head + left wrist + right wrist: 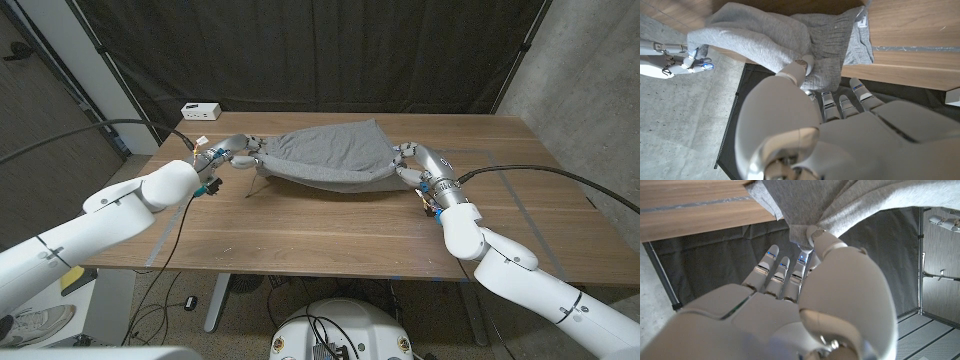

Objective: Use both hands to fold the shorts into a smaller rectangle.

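Shorts (pixel 330 155), grey, hang lifted off the wooden table (pixel 330 235) w/ front edge sagging between both hands, far part draped toward the table's back. Left hand (pixel 232 152) pinches left corner; right hand (pixel 408 158) pinches right corner. Step looks like mid-fold: edge raised, not yet laid over. Next move prob needs both hands carrying it across evenly, keeping fabric taut, then lowering onto the rest.

Shorts (pixel 330 152): soft matt grey knit cloth. Table (pixel 330 230): smooth wood w/ grain. Robot hand (pixel 805 300) shells: smooth silver-grey, metallic-looking.
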